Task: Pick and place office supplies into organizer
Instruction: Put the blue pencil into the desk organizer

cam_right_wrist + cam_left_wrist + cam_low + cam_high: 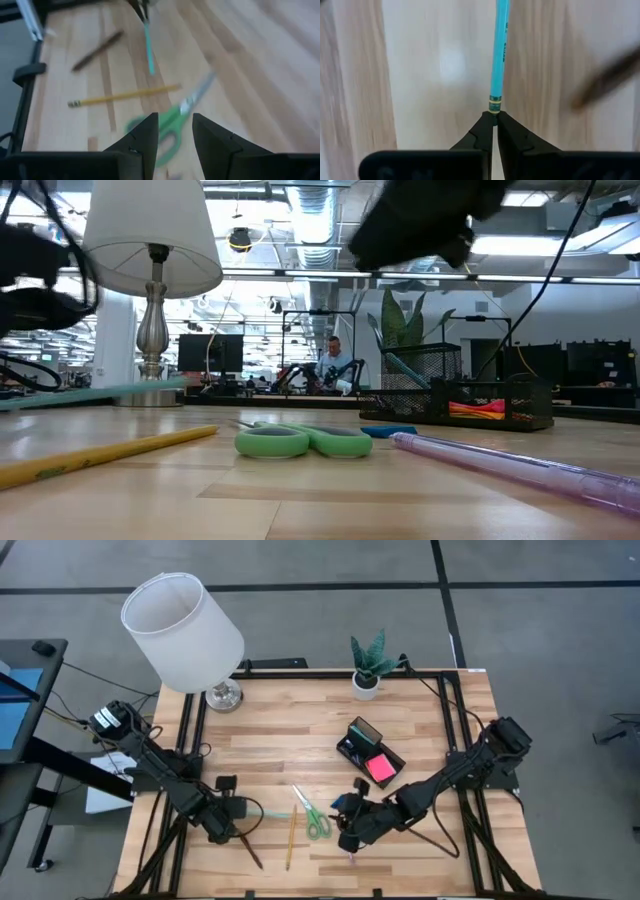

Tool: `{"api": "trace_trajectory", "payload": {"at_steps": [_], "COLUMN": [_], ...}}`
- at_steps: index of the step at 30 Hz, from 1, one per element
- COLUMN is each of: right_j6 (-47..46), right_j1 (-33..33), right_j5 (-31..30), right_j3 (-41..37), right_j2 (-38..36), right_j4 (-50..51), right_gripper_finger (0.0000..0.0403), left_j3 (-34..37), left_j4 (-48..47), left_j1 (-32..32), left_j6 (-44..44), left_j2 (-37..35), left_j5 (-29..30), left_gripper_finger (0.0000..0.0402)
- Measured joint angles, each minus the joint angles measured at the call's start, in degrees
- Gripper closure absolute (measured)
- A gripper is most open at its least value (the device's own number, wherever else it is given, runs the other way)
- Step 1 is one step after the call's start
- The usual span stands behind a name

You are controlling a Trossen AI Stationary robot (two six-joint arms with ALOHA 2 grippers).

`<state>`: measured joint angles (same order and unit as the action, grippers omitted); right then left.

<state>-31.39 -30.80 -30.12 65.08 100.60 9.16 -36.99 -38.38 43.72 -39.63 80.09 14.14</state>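
Black mesh desk organizer (371,752) mid-table, white-potted green plant (368,666) behind it, white-shaded lamp (184,630) far left, green-handled scissors (314,816) in front, yellow pencil (291,837) left of scissors.

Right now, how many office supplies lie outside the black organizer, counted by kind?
Pencils: 3 (teal pencil, brown pencil, yellow pencil)
Pens: 1 (purple pen)
Scissors: 1 (green scissors)
Erasers: 1 (blue eraser)
Total: 6

One camera looks straight down on the whole pale wooden desk (300,730); another sits level at its surface. Both share the green-handled scissors (315,817), also close under the right wrist camera.
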Motion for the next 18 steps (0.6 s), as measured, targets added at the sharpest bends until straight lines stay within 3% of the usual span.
{"api": "trace_trajectory", "payload": {"at_steps": [6, 10, 18], "right_j6": [10.84, 17.15, 25.82], "right_j1": [1.38, 3.08, 6.83], "right_j5": [-0.02, 3.38, 3.45], "right_j3": [-0.15, 0.26, 8.65], "right_j2": [3.55, 10.51, 19.39], "right_j4": [-10.79, -22.18, -23.69], "right_gripper_finger": [0.0289, 0.0289, 0.0287], "left_j3": [-0.03, -0.04, -0.09], "left_j4": [0.43, 0.92, 0.84], "left_j1": [-0.10, -0.11, -0.12], "left_j6": [0.07, 0.07, -0.06], "left_j2": [-0.06, -0.10, -0.15], "left_j5": [2.23, 2.77, 2.81], "left_gripper_finger": [0.0401, 0.0401, 0.0401]}}
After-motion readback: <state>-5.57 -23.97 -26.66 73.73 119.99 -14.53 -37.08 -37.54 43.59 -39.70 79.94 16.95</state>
